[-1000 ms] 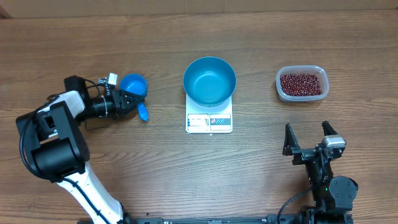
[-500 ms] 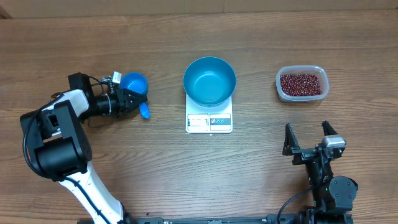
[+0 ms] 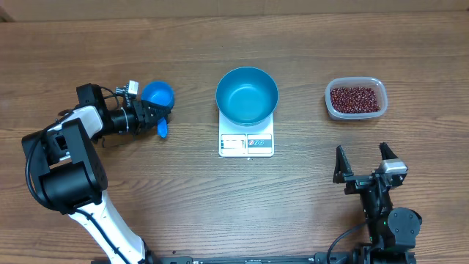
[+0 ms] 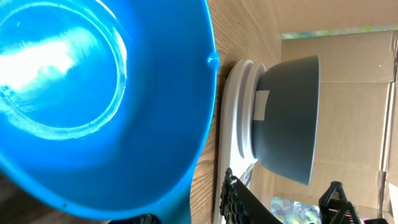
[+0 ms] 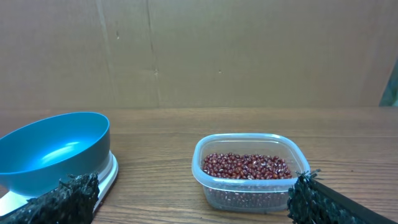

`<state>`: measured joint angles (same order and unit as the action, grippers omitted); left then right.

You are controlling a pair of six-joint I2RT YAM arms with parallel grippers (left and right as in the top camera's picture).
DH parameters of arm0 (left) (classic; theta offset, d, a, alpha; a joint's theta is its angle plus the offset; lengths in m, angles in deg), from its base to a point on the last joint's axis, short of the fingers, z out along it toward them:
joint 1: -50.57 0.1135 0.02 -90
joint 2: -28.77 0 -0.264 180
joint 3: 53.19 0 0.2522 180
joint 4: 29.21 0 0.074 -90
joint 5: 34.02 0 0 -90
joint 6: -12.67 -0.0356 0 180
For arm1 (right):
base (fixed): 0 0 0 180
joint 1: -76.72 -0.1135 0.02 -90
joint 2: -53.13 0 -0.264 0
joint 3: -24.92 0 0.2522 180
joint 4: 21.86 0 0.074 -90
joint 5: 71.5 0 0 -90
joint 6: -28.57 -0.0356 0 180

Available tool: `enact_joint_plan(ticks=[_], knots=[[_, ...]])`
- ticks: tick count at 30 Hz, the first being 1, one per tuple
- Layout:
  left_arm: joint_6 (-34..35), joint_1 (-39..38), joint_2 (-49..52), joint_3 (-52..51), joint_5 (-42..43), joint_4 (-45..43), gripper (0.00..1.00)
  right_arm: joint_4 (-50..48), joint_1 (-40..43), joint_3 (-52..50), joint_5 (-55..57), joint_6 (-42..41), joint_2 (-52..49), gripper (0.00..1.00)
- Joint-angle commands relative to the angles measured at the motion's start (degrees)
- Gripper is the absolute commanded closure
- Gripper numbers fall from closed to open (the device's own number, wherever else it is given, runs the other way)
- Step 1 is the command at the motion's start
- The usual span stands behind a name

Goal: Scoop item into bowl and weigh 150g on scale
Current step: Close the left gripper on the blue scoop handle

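– Beans (image 3: 355, 99): where are they seen?
– A heap of small red-brown beans is seen inside a clear plastic tub (image 3: 328, 99) at the right of the wooden worktop (image 3: 220, 205), well apart from the bowl.
– How are the bowl and the scale placed?
– A deep blue bowl (image 3: 247, 95) is set on a small white scale (image 3: 246, 144) at the centre. The bowl's glossy inside is shown, and the scale's display edge is left uncovered in front of it.
– What is shown of the jaws?
– The left gripper (image 3: 152, 115) is shown left of the scale, its jaws clamped on a small blue scoop (image 3: 157, 95). The right gripper (image 3: 360, 149) is seen near the front edge, on the near side of the tub, its jaws spread wide apart.
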<state>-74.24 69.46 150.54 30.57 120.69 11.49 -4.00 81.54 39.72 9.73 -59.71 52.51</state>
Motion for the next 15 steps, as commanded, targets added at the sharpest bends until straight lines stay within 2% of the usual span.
enact_joint_plan(ticks=[1, 4, 10, 15], knots=[[0.3, 0.3, 0.4, 0.2, 0.7, -1.2, 0.69, -0.3, -0.3, -0.6, 0.2, 0.3, 0.5, 0.0], [0.3, 0.3, 0.4, 0.2, -1.1, -1.3, 0.7, -0.3, -0.3, -0.6, 0.2, 0.3, 0.5, 0.0], [0.3, 0.2, 0.4, 0.2, -0.1, -1.1, 0.85, -0.3, -0.3, -0.6, 0.2, 0.3, 0.5, 0.0], [-0.5, 0.3, 0.4, 0.2, 7.6, -2.6, 0.86, -0.3, -0.3, -0.6, 0.2, 0.3, 0.5, 0.0]])
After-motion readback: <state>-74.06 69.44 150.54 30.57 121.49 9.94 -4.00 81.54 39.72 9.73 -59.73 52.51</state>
